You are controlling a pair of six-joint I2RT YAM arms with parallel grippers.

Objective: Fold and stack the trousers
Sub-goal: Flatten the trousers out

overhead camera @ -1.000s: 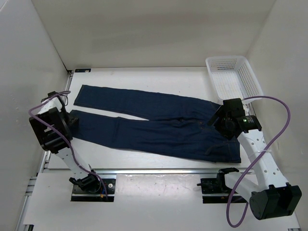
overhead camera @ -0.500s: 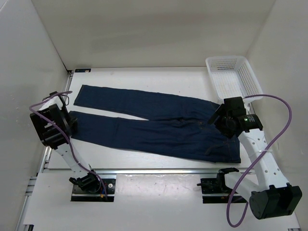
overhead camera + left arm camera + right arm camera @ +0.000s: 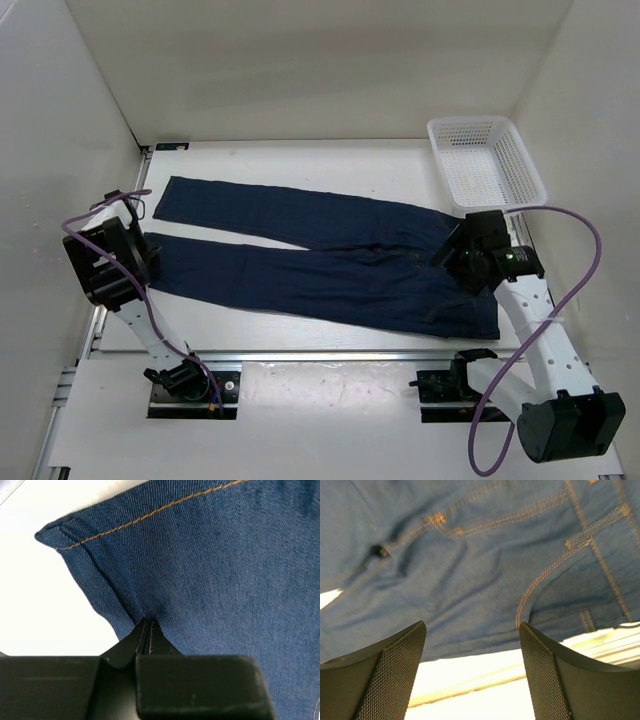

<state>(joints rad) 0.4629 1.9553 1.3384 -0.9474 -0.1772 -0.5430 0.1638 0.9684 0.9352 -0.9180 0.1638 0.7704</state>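
The trousers (image 3: 320, 255) lie spread flat across the table, legs running left, waist at the right. My left gripper (image 3: 150, 262) is shut on the hem of the nearer leg; in the left wrist view its black fingertips (image 3: 147, 625) pinch a pucker of the dark denim (image 3: 215, 570) just inside the orange-stitched hem. My right gripper (image 3: 448, 252) hovers open over the waist end. From the right wrist, its mesh-faced fingers (image 3: 395, 670) stand wide apart above the waistband edge and pocket stitching (image 3: 555, 570), with nothing between them.
A white mesh basket (image 3: 485, 160) stands at the back right, close behind the right arm. White walls close in the table on the left, back and right. A metal rail (image 3: 320, 355) runs along the near edge.
The left gripper has shut on the hem of the nearer leg. The right arm has shifted slightly lower over the waist and stays open.
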